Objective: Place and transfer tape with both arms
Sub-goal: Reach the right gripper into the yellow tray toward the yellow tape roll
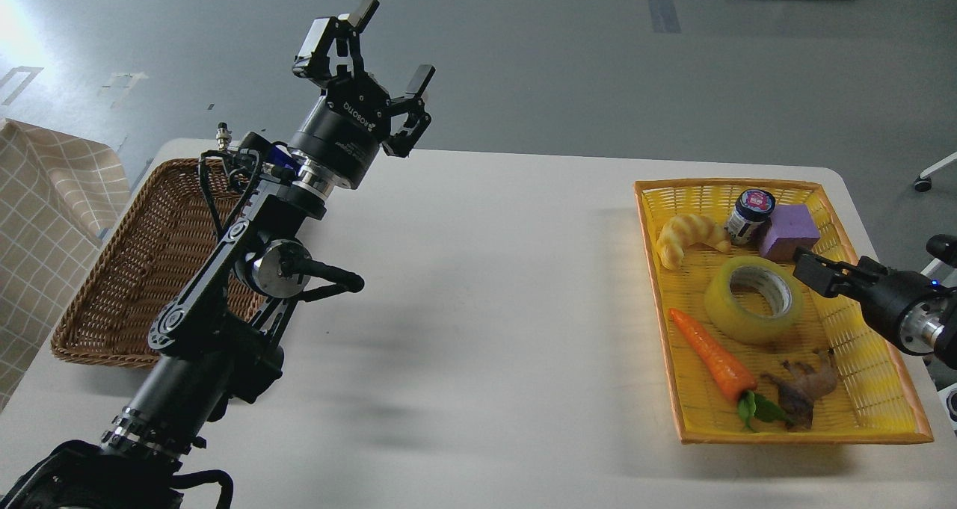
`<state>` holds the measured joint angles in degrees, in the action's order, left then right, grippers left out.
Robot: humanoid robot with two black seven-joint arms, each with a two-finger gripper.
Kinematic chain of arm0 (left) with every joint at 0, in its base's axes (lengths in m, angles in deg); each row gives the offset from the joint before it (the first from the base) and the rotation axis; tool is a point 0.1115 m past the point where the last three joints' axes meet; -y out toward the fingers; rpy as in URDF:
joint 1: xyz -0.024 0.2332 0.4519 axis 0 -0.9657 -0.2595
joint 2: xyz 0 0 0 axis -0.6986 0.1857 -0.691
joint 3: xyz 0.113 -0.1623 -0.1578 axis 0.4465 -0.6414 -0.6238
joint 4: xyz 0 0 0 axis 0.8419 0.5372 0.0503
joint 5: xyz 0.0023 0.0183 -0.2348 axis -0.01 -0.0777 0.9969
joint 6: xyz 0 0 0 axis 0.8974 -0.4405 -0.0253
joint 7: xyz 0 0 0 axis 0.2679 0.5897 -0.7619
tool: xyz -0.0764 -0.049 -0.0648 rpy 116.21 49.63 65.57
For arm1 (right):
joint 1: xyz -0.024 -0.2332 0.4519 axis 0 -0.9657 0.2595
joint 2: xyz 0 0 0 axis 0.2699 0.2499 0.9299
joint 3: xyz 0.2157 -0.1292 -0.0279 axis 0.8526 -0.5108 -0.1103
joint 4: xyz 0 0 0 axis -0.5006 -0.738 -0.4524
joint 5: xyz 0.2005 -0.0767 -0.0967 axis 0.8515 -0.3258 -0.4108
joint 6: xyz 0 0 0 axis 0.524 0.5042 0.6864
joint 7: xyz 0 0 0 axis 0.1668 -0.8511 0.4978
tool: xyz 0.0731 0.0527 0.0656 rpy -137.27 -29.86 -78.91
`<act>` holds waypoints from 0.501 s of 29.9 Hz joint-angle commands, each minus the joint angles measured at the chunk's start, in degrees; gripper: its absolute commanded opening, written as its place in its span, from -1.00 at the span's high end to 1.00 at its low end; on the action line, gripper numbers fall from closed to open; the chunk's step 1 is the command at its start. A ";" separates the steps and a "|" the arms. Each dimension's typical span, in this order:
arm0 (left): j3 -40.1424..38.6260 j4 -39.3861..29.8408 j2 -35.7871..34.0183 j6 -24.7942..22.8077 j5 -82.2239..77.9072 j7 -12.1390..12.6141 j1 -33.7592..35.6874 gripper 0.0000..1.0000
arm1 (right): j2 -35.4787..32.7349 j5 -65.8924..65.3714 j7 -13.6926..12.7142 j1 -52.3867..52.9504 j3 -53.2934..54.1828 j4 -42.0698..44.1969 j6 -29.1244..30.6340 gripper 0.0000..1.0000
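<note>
The tape (754, 298), a translucent yellow roll with a grey-white core, lies flat in the middle of the yellow tray (890, 389) on the right of the table. My right gripper (811, 268) reaches in from the right edge and hovers just right of the tape, over the tray; it is seen from the side, its dark fingers pointing left, and they cannot be told apart. My left gripper (389, 45) is raised high above the table's far left part, open and empty.
In the tray lie a croissant (688, 238), a small dark jar (750, 216), a purple block (790, 232), a toy carrot (714, 353) and a brown toy animal (804, 386). A brown wicker basket (134, 270) sits at the table's left, partly behind my left arm.
</note>
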<state>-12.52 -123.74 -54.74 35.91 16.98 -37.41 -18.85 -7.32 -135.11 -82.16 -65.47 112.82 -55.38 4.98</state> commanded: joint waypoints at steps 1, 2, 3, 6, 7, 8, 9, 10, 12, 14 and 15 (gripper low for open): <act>-0.05 -0.04 0.10 -0.02 0.01 0.00 -0.03 -1.00 | -0.06 -0.60 0.00 -0.52 -1.05 -0.06 0.02 -0.90; -0.05 -0.04 0.02 -0.11 -0.08 0.00 -0.11 -1.00 | -0.06 -0.78 0.00 -0.52 -1.49 0.02 0.02 -0.90; -0.05 -0.13 0.02 -0.11 -0.08 0.00 -0.11 -1.00 | -0.06 -0.78 0.00 -0.52 -1.58 0.03 0.02 -0.90; -0.05 -0.13 0.02 -0.11 -0.08 0.00 -0.11 -1.00 | 0.11 -0.96 0.00 -0.43 -2.89 0.11 0.02 -0.90; -0.05 -0.13 0.02 -0.11 -0.08 0.00 -0.11 -1.00 | 0.11 -1.04 0.00 -0.26 -3.25 0.11 0.02 -0.90; -0.05 -0.13 0.02 -0.11 -0.08 0.00 -0.11 -1.00 | 0.11 -1.13 0.00 -0.17 -3.86 0.11 0.02 -0.88; -0.05 -0.04 0.02 -0.11 -0.08 -0.09 -0.11 -1.00 | 0.11 -1.13 0.00 -0.08 -4.04 0.11 0.02 -0.88; -0.14 -0.13 0.02 -0.11 -0.08 -0.09 -0.11 -1.00 | 0.11 -1.22 0.00 -0.08 -4.13 0.11 0.02 -0.88; -0.14 -0.13 0.02 -0.11 -0.08 -0.09 -0.11 -1.00 | 0.20 -2.00 0.00 0.01 -5.09 0.11 0.02 -0.87; -0.14 -0.13 0.02 -0.11 -0.08 -0.09 -0.11 -1.00 | 0.11 -2.80 0.00 0.09 -5.53 0.11 0.02 -0.79; -0.14 -0.13 -0.07 -0.11 -0.08 -0.09 -0.11 -1.00 | 0.20 -3.15 0.00 0.09 -5.62 0.11 0.02 -0.79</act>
<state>-12.64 -123.86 -54.72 35.80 16.90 -37.46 -18.96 -7.18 -137.15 -82.16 -65.45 107.81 -55.26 5.00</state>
